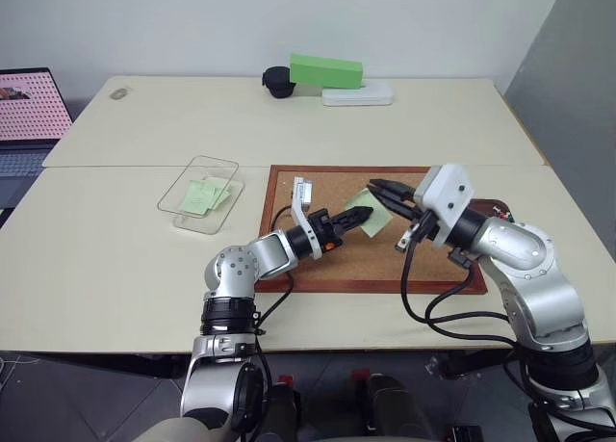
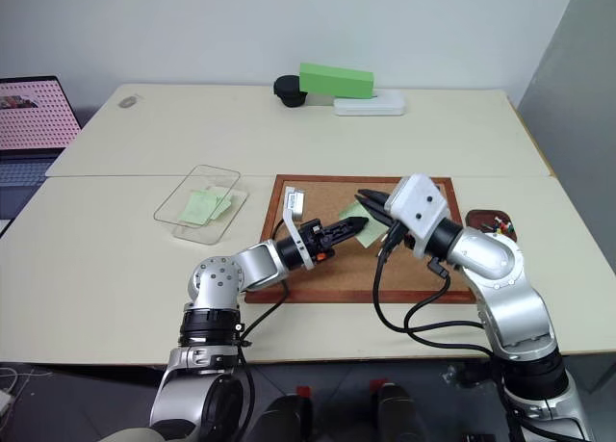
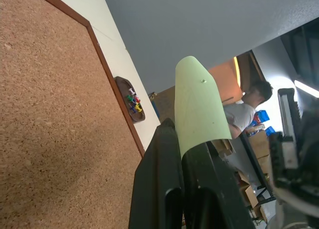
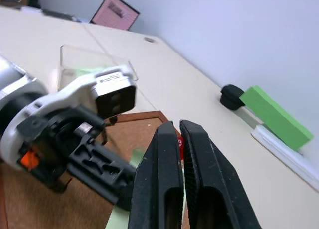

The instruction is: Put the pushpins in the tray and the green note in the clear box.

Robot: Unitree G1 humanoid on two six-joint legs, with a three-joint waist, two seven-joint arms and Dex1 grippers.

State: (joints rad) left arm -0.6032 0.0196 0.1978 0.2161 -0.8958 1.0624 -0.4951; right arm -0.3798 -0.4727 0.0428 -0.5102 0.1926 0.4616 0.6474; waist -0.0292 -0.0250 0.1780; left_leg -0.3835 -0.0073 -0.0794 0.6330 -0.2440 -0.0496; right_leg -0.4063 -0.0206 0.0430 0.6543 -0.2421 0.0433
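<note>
My left gripper (image 1: 358, 217) is shut on one edge of the pale green note (image 3: 197, 104) and holds it just above the corkboard (image 1: 327, 187). The note has a small pinhole. Close above and to the right of the note, my right gripper (image 1: 375, 185) is shut, with a small red pushpin (image 4: 179, 142) showing between its fingertips. The dark reddish tray (image 2: 486, 218) sits just off the board's right edge, partly behind my right arm, with several coloured pushpins (image 3: 132, 100) in it. On the table left of the board, the clear box (image 1: 176, 184) holds pale green notes (image 1: 204, 195).
A bright green block (image 1: 327, 71), a flat white box (image 1: 358, 95) and a black object (image 1: 278, 80) stand at the far edge of the table. An open laptop (image 1: 29, 110) is at the far left. A person (image 3: 249, 104) stands in the background.
</note>
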